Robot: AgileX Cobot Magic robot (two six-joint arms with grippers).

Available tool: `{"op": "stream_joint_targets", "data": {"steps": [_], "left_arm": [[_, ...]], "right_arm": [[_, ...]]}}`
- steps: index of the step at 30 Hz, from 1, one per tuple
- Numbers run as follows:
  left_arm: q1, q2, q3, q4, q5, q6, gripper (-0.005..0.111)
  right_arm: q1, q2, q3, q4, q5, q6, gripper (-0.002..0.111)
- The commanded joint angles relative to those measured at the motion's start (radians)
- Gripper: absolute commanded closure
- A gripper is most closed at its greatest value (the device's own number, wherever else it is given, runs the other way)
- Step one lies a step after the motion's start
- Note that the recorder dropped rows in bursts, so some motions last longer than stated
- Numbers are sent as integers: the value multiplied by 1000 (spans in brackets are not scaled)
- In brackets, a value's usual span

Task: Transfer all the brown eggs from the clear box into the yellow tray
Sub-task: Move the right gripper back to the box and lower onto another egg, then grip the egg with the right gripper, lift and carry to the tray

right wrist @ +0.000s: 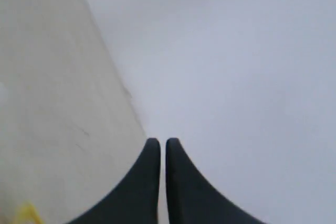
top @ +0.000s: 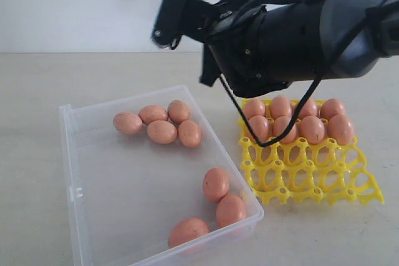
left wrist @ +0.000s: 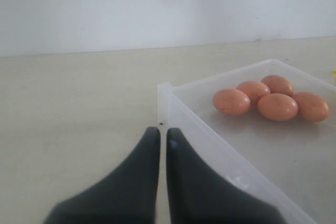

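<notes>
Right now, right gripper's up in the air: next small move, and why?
Probably lower the right gripper, opening it, toward the brown eggs grouped at the back of the box: it is shut, empty and raised, eight eggs lie in the clear box, and some tray cups are free.

The clear box (top: 124, 179) at lower left is thin see-through plastic, smooth and slightly milky, with a soft shine along its rim. The yellow tray (top: 318, 192) at right is glossy moulded plastic. The brown eggs (top: 162, 131) have smooth, low-sheen orange-brown shells, some faintly speckled, and the bench (top: 75, 73) under them is a pale, matt, faintly streaked surface. Across the upper right the arm (top: 293, 35) wears smooth black casing with a dull sheen, and the left claw (left wrist: 163, 129) and the right claw (right wrist: 162, 141) look matt black and smooth.
</notes>
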Motion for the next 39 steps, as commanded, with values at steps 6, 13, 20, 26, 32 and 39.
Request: {"op": "stream_joint_targets", "data": {"steps": [6,13,20,26,32,39], "left_arm": [[-5,-2,4,2,-7,1,103],[-5,-2,4,2,-7,1,103],[-5,-2,4,2,-7,1,103],[-5,-2,4,2,-7,1,103],[-5,-2,4,2,-7,1,103],[-5,-2,4,2,-7,1,103]], "right_arm": [[-57,-45,-202,1208,513,-908,109],[-66,121,-532,1797,536,-1332,109],[-64,289,-545,1848,171,-1615,57],[-64,388,-545,1816,108,-1666,56],[-64,435,-545,1676,25,-1655,56],[-64,475,-545,1641,-29,-1606,56]]}}
